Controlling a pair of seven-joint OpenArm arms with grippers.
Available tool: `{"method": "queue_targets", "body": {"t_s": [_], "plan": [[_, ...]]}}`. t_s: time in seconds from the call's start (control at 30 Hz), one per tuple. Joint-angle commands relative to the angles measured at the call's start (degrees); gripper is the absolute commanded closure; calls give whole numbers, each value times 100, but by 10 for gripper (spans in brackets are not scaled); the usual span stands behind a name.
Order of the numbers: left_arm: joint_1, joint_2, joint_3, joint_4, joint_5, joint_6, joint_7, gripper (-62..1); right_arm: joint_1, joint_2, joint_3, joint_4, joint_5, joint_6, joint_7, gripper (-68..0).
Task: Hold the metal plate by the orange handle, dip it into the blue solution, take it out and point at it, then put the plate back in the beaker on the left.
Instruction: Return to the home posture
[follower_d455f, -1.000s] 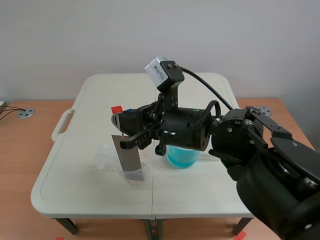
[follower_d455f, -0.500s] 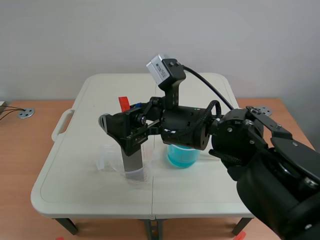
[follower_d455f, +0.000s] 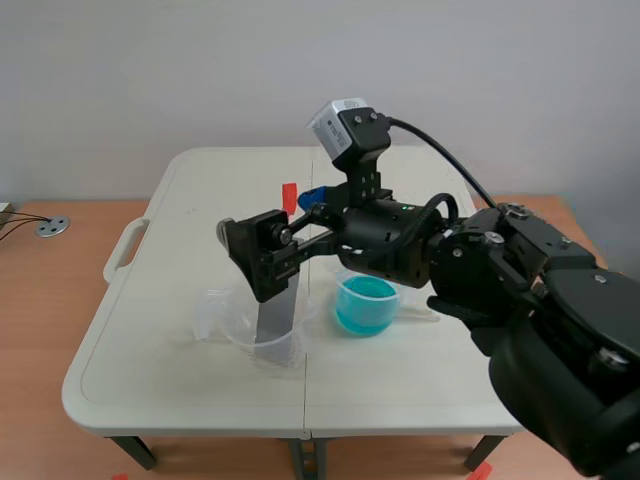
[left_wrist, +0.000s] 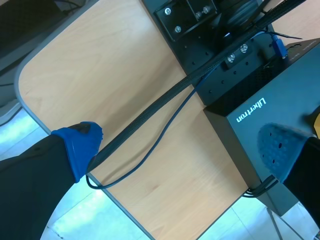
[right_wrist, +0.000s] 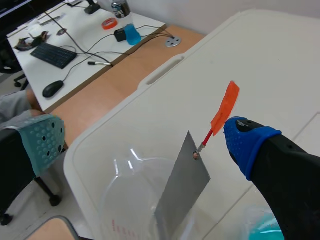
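The metal plate (follower_d455f: 276, 312) (right_wrist: 182, 192) stands tilted in the clear beaker (follower_d455f: 232, 322) (right_wrist: 125, 200) on the left. Its orange handle (follower_d455f: 290, 197) (right_wrist: 225, 107) sticks up free. My right gripper (follower_d455f: 285, 228) (right_wrist: 145, 139) hangs open just above the beaker; its fingers straddle the plate's top, and the blue pad is close beside the handle without gripping it. The beaker of blue solution (follower_d455f: 366, 305) (right_wrist: 260, 231) stands to the right of the clear one. My left gripper (left_wrist: 180, 146) is open over a wooden desk, holding nothing, and does not show in the scene view.
The white folding table (follower_d455f: 180, 390) has a carry slot at its left edge (follower_d455f: 122, 250). In the left wrist view a black box (left_wrist: 260, 110) and cables (left_wrist: 150, 145) lie on the wooden desk. A second desk with a keyboard (right_wrist: 55, 54) stands beyond the table.
The right gripper opened and let go of the orange handle. The plate tipped to the right in the clear beaker, and the gripper drew slightly up and right.
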Motion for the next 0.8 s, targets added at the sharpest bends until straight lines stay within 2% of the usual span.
{"method": "queue_targets", "body": {"t_s": [0.0, 0.23, 0.3, 0.43, 0.57, 0.77], "plan": [[46, 17, 0, 48, 7, -13, -26, -623, 98, 188, 20, 289, 81, -26, 107, -664], [-221, 173, 0, 48, 4, -15, 35, -623, -133, 804, 66, 935, -7, -323, 170, -664], [-313, 240, 0, 48, 42, -9, 280, -623, -286, 944, 199, 1145, -7, -389, 175, -664], [-614, 240, -35, 111, 2, 13, 68, -623, -708, 1182, 612, 1543, -26, -413, 216, -664], [-1121, 238, -476, 308, -400, 59, 61, -623, -1202, 1449, 1029, 1849, -26, -413, 400, -664], [-1744, 238, -1244, 1062, -435, 90, 61, -623, -2041, 1845, 1519, 2306, -24, -455, 822, -664]]}}
